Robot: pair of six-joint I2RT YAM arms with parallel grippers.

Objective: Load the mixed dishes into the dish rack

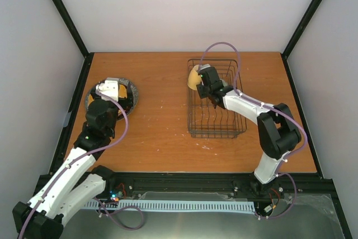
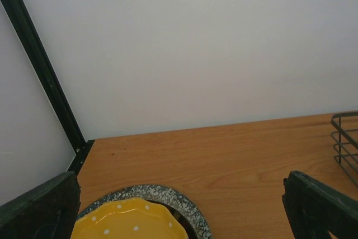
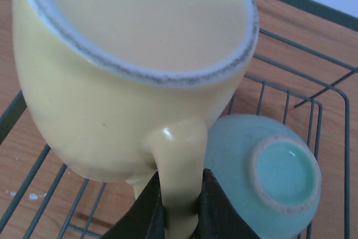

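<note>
While the right arm reaches over the dish rack (image 1: pixel 216 99), which stands on the right half of the counter (image 1: pixel 162 110), its right end effector (image 3: pixel 179 205) is clamped on the handle of the yellow mug (image 3: pixel 134 82), the two dark fingers (image 3: pixel 148 211) pressing the handle from either side. The mug hangs tilted at the far left corner of the rack, its open mouth turned up toward the wrist camera and its body above the wire floor; whether it touches the wires cannot be told. Just beside the mug's handle, inside the rack, lies the green bowl (image 3: pixel 268 166), turned upside down with its foot ring facing up. It sits on the rack's wire floor, close against the mug, though the handle and one finger hide the spot where they might meet. On the left side of the counter, well apart from the rack, the yellow plate (image 2: pixel 126 223) with small white dots rests on top of the larger grey speckled plate (image 2: pixel 168 197), whose rim shows around it. The left end effector (image 1: pixel 111 89) hovers over this stack with its fingers (image 2: pixel 39 211) spread wide apart, one at each lower corner of the left wrist view, and holds nothing. From that wrist view a corner of the rack shows at the right edge, beyond a bare stretch of counter.
</note>
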